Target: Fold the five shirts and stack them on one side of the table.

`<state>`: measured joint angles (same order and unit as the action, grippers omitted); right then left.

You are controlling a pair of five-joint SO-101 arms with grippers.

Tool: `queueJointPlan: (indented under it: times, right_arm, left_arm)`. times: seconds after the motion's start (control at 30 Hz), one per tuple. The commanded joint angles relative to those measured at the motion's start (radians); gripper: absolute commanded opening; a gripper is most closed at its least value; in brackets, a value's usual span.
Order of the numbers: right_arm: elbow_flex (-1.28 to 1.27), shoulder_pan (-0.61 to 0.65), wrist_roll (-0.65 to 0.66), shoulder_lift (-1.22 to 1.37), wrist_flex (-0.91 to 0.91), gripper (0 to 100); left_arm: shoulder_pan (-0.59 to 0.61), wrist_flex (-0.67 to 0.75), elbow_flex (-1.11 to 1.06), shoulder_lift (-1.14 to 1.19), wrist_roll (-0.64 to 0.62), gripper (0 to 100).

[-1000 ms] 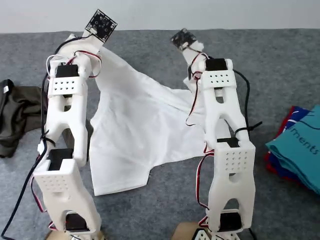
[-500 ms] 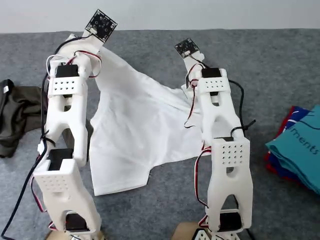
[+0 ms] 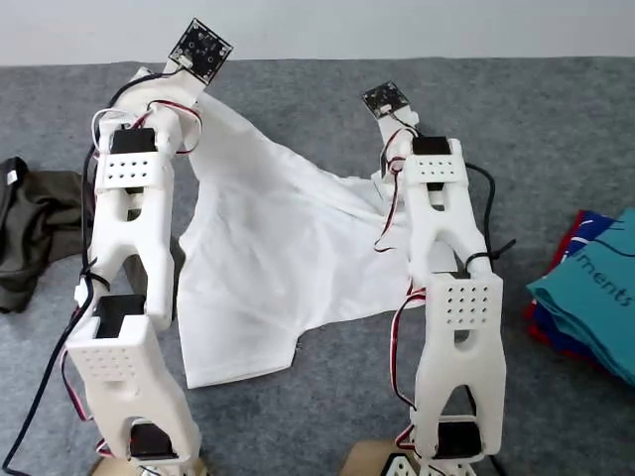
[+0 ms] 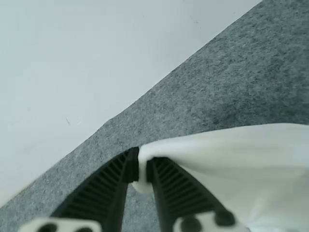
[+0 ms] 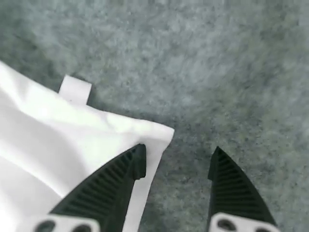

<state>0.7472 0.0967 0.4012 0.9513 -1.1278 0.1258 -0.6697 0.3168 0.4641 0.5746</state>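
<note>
A white shirt [image 3: 278, 268] lies spread and rumpled on the grey table between the two arms. At the far left of the table my left gripper [image 4: 141, 170] is shut on an edge of the white shirt [image 4: 231, 150], lifting a corner of it. My right gripper [image 5: 176, 162] is open just above the table at another corner of the white shirt [image 5: 72, 130]; one finger [image 5: 126, 169] lies over the cloth, the other over bare grey felt. A small white tag [image 5: 75, 90] sticks out at that corner. Folded teal and blue shirts [image 3: 590, 293] are stacked at the right edge.
A dark olive shirt [image 3: 30, 233] lies crumpled at the table's left edge. A pale wall runs along the far side of the table [image 3: 556, 109]. Grey felt covers the table top.
The right arm has swung its gripper a little to the right along the far edge of the white shirt. The left arm and the shirt corner it holds have stayed put.
</note>
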Motion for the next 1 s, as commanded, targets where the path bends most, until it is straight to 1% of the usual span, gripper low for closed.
queueJointPlan:
  times: [0.0,0.37,0.57,0.73,0.83,0.97]
  right_arm:
    - [0.032,0.005,-0.008,-0.016,-0.016,22.4]
    - [0.032,0.061,-0.011,-0.085,-0.039,22.5]
    - [0.031,0.064,-0.011,-0.081,-0.039,22.5]
    - [0.031,0.067,-0.005,-0.021,-0.039,22.1]
    - [0.032,0.07,0.005,-0.015,-0.039,15.4]
    - [0.032,0.084,0.135,-0.018,-0.041,0.6]
  left_arm:
    - [-0.006,-0.005,0.002,-0.049,-0.006,0]
    - [-0.006,-0.005,0.002,-0.049,-0.006,0]
    - [-0.002,-0.005,0.002,-0.048,-0.006,0]
    - [-0.002,-0.005,0.002,-0.048,-0.006,0]
    - [-0.002,-0.005,0.002,-0.046,-0.006,0]
    - [0.0,-0.005,0.002,-0.046,-0.006,0]
